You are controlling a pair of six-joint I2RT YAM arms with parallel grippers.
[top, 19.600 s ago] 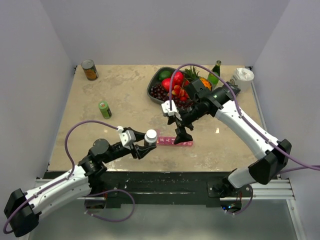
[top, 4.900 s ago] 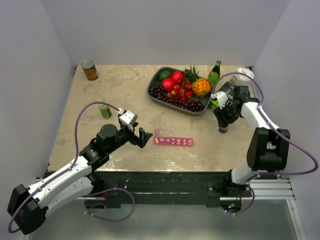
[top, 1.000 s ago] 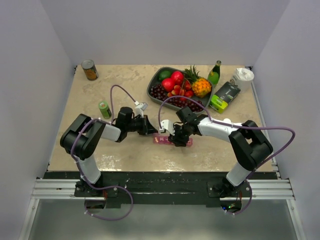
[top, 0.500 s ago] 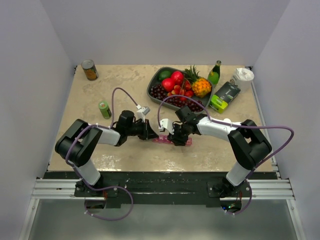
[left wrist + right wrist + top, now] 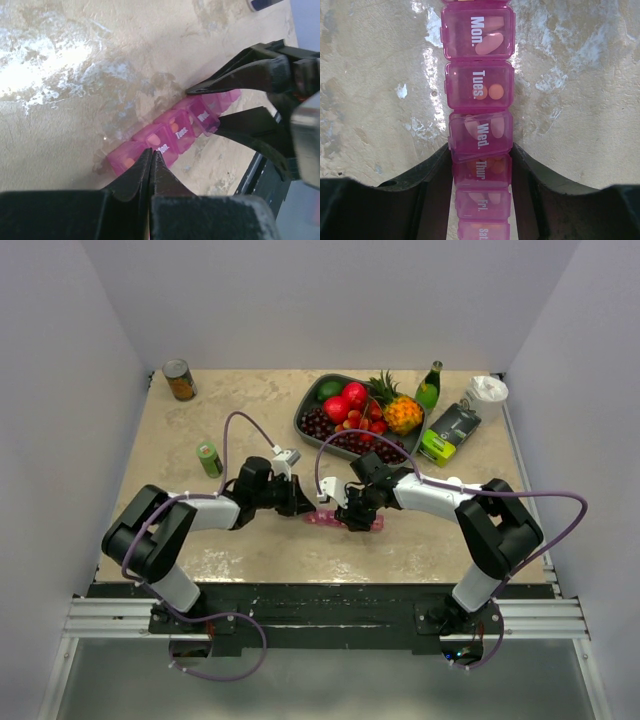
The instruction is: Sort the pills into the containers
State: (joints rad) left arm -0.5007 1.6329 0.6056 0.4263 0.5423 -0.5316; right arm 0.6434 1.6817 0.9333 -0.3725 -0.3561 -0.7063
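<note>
- Mid-table, left gripper (image 5: 151,156), pinched shut and empty, has edged up to the strip (image 5: 479,90).
- Right gripper (image 5: 481,150) clamps it; pills (image 5: 488,45) are in, so lid-pressing looks next.

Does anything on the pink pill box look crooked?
Yes. On the pink translucent plastic pill strip, the lid marked Wed sits tilted, unlike the square Mon and Tues lids. It looks not fully snapped shut.

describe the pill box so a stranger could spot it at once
From the grey fruit tray at the far side, come towards the arms. The pill box lies flat there, the shut left gripper at one end, the right gripper astride it. It is the only pink thing: a narrow see-through strip of lidded, day-labelled compartments.
</note>
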